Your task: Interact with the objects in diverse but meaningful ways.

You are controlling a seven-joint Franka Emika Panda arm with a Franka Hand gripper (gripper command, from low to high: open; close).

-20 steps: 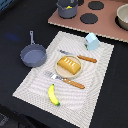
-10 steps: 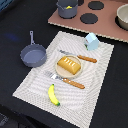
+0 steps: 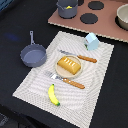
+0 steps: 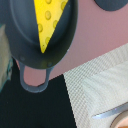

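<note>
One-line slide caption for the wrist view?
Yellow holed cheese wedge lying inside a dark grey pot on the pink toy stovetop, beside the striped placemat.

Placemat [image 3: 37,87]: woven cloth look, fine ribbed texture, matt. Frying pan [image 3: 33,55] beside it: grey, smooth, dull plastic-like sheen. Bread loaf [image 3: 69,65] on the placemat: glossy orange-brown. Banana [image 3: 53,95]: smooth, slightly shiny. Cheese wedge [image 4: 47,20]: matt yellow, dimpled, inside a smooth dark grey pot [image 4: 25,47]. Stove board [image 3: 107,27]: flat matt pink. Counter [image 3: 12,20]: black, matt.
</note>
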